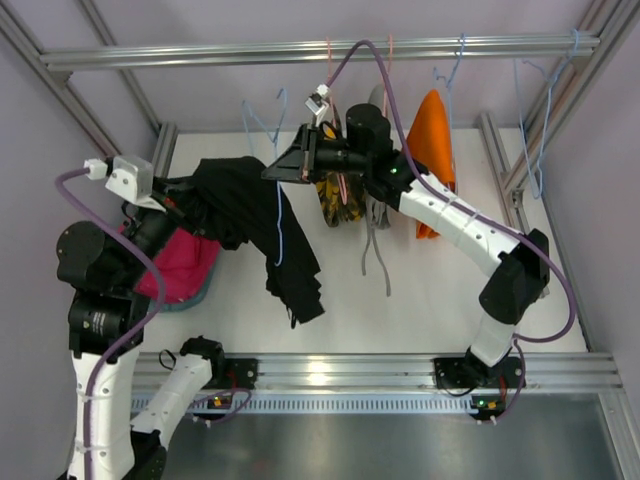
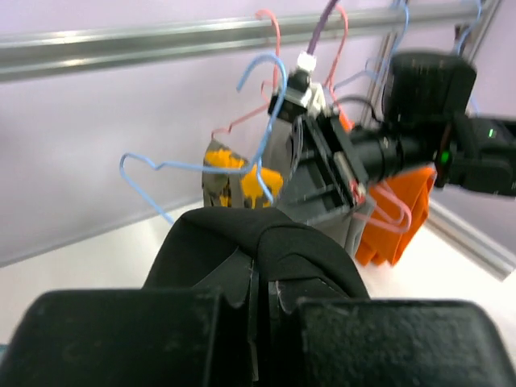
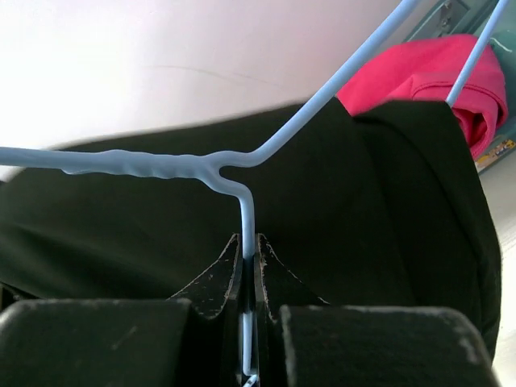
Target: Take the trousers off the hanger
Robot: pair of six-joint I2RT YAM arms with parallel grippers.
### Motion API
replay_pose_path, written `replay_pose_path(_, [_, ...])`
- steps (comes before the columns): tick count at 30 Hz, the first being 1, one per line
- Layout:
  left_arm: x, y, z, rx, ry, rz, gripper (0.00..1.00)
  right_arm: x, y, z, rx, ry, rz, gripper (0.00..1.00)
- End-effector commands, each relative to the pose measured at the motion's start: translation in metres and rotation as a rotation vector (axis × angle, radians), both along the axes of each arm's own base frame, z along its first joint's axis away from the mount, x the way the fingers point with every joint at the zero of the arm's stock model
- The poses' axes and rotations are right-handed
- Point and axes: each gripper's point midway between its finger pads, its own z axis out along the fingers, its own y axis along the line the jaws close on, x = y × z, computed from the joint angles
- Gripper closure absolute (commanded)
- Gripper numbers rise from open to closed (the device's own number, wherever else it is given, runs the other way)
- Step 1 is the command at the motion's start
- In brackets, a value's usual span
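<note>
- Left end effector (image 1: 192,192) pressed together on a fold of the black trousers (image 1: 250,210) (cloth bunched right at the fingertips in the left wrist view).
- Right end effector (image 1: 278,170) pinching the thin wire of the blue hanger (image 3: 201,161), just under its twisted neck.
- Black trousers draped over that hanger, stretched between the two end effectors, one leg trailing from the right end effector toward the arm bases.
- Magenta-pink trousers (image 1: 185,265) heaped in a teal bin, just on the near side of the left end effector, on no hanger.
- Past the right end effector, under the rail (image 1: 320,48): a yellow-patterned garment (image 1: 335,200) close by, an orange garment (image 1: 432,150) farther off.
</note>
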Motion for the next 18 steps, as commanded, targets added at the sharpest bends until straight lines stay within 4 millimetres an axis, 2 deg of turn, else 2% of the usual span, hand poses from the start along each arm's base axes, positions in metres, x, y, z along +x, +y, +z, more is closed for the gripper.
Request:
replay_pose_path(1, [-0.020,0.008,0.085,-0.157,-0.209,0.016,1.00,-0.020,-0.004,0.025,0.051,-0.128,0.045,1.00])
replay_pose_path(2, [-0.014,0.011,0.092,-0.173,-0.214,0.038,1.00,-0.020,-0.003,0.018,0.040,-0.118,0.046,1.00])
replay_pose_path(3, [-0.022,0.013,0.110,-0.189,-0.252,0.040,1.00,-0.021,-0.002,0.014,0.033,-0.111,0.047,1.00])
replay_pose_path(5, [-0.017,0.015,0.128,-0.211,-0.280,0.047,1.00,-0.022,-0.002,0.003,0.016,-0.094,0.050,1.00])
replay_pose_path(8, [-0.025,0.019,0.166,-0.248,-0.352,0.051,1.00,-0.025,0.000,-0.005,0.004,-0.079,0.059,1.00])
replay_pose_path(9, [-0.024,0.025,0.177,-0.265,-0.373,0.084,1.00,-0.027,0.002,-0.008,-0.001,-0.075,0.067,1.00])
replay_pose_path(10, [-0.029,0.030,0.196,-0.278,-0.413,0.104,1.00,-0.028,0.002,-0.009,-0.002,-0.075,0.069,1.00])
replay_pose_path(13, [-0.031,0.050,0.227,-0.323,-0.477,0.204,1.00,-0.032,0.004,-0.015,-0.011,-0.068,0.076,1.00])
replay_pose_path(18, [-0.037,0.077,0.251,-0.356,-0.549,0.346,1.00,-0.040,0.008,-0.018,-0.016,-0.068,0.101,1.00])
